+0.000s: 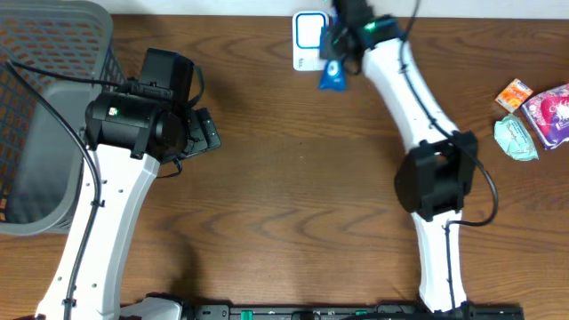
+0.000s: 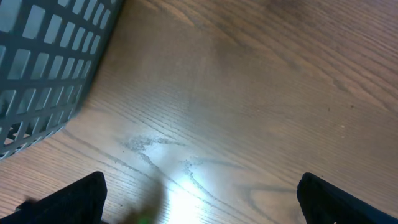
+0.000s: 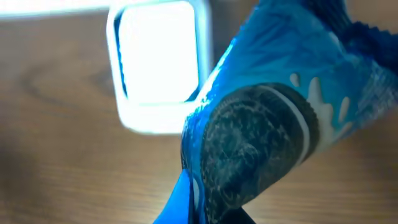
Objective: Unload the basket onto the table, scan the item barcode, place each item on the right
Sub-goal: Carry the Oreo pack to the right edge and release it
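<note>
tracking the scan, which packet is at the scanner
The blue cookie packet, in the right tool beside the scanner; the orange, pink and teal ones lie apart.

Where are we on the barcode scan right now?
Done: the right gripper is shut on the blue cookie packet. In hand: the packet is held beside the scanner. Left: no read confirmation is visible. The left gripper hangs open near the basket.
</note>
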Controlling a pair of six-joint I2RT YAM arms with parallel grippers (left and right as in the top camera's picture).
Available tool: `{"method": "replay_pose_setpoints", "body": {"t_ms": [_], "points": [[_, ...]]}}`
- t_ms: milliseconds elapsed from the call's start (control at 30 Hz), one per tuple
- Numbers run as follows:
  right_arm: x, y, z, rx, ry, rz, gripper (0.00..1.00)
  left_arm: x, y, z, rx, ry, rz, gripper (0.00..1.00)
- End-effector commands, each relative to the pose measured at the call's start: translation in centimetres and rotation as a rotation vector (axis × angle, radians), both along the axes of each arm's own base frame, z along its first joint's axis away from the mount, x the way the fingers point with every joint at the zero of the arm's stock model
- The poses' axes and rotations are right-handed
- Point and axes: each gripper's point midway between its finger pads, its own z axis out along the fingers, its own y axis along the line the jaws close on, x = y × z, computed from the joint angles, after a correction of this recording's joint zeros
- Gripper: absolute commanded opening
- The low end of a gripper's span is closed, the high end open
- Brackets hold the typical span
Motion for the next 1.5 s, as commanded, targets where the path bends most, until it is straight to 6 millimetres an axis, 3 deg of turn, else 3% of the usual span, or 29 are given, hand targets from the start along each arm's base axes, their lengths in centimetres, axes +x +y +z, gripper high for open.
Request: {"method": "replay_pose_setpoints", "body": {"t_ms": [0,167,333,400,433,600,700,800,900,967,1033,1100,1133,1300,1467], "points": [[0.8,-8.8,4.1,-0.027,-0.023,-0.164,0.01,-0.1,0.2,0.3,0.002,-0.011,0.011,0.98],[-2.1,-19.9,2.5,-0.172,0.128,-0.293,0.01,-0.1,0.2,0.3,0.002,-0.011,0.011,0.98],[-5.2,-28.2,-0.4,-0.315,0.28,-0.167,0.01,-0.1,0.2,0.3,0.002,-0.011,0.011,0.98],[-6.1,-30.6,-1.3,-0.32,0.31,-0.183,0.01,-0.1,0.2,0.3,0.002,-0.011,0.011,0.98],[-6.6,-32.9,-2.3,-0.312,0.325,-0.225,0.02,-0.1,0.2,0.3,0.002,-0.011,0.011,0.98],[-8.3,-38.6,-3.9,-0.375,0.36,-0.32,0.19,-0.1,0.2,0.3,0.002,-0.011,0.011,0.98],[-9.3,-41.2,-3.5,-0.435,0.372,-0.398,0.22,-0.1,0.2,0.3,0.002,-0.011,0.011,0.98],[-10.4,-43.3,-2.6,-0.489,0.375,-0.546,0.38,-0.1,0.2,0.3,0.002,-0.011,0.011,0.98],[-10.4,-42.8,-2.7,-0.453,0.372,-0.556,0.38,-0.1,0.2,0.3,0.002,-0.011,0.011,0.98],[-9.5,-40.8,-3.4,-0.356,0.36,-0.492,0.38,-0.1,0.2,0.3,0.002,-0.011,0.011,0.98],[-8.5,-37.4,-4.2,-0.211,0.35,-0.402,0.39,-0.1,0.2,0.3,0.002,-0.011,0.011,0.98],[-8.1,-34.8,-4.3,-0.126,0.353,-0.336,0.34,-0.1,0.2,0.3,0.002,-0.011,0.011,0.98],[-7.8,-31.6,-3.3,-0.052,0.346,-0.268,0.99,-0.1,0.2,0.3,0.002,-0.011,0.011,0.98],[-7.9,-26.9,2.1,0.031,0.264,-0.2,0.99,-0.1,0.2,0.3,0.002,-0.011,0.011,0.98],[-10.4,-23.3,9.4,0.051,0.161,-0.166,0.99,-0.1,0.2,0.3,0.002,-0.011,0.011,0.98]]}}
